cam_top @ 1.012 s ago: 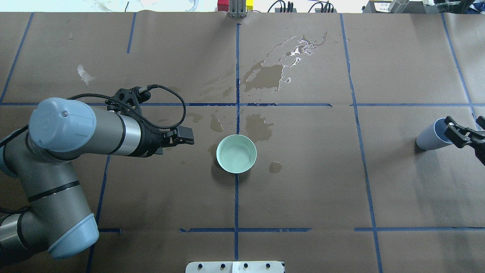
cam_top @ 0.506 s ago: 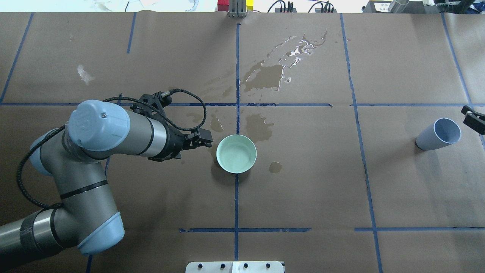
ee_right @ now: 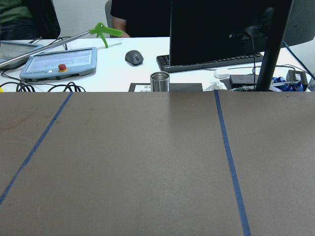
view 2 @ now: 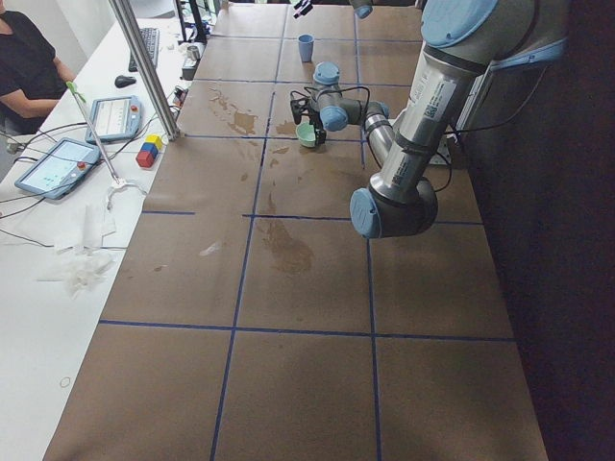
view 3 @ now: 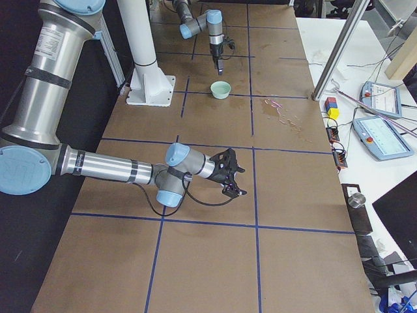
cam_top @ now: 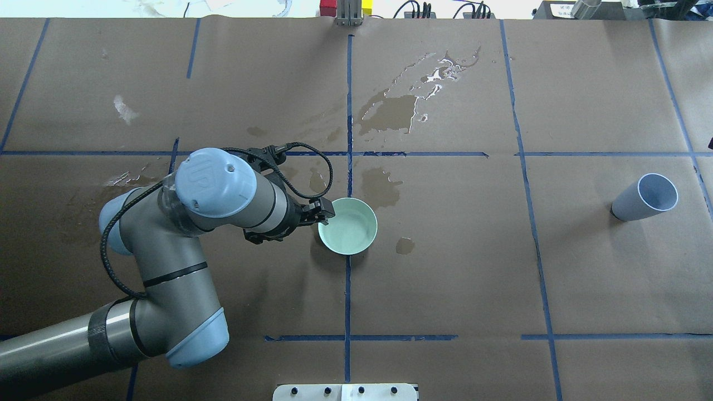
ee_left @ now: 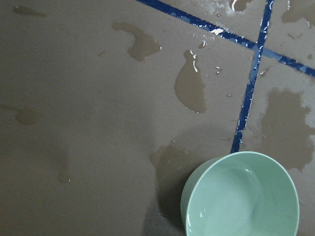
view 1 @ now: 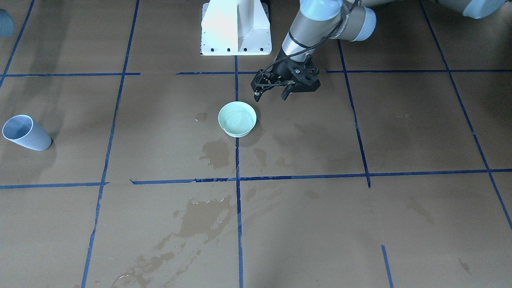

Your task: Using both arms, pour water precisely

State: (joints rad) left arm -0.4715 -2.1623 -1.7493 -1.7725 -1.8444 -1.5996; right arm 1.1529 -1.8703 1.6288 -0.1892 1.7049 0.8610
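Just beside the bowl (cam_top: 372, 223) rim, left fingers (cam_top: 326, 210) hang apart over brown paper (cam_top: 445, 267); right fingers (view 3: 233, 188) are wide apart too.

Left arm (cam_top: 223, 195) reaches forward, elbow bent, left gripper (view 1: 271, 94) pointing down, jaws parted. Right arm (view 3: 111, 166) stretches low and level; the right gripper (view 3: 233, 186) is parted too.

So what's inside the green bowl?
Clear water, glinting; nothing else shows in the bowl. The left gripper covers a bit of its rim overhead.
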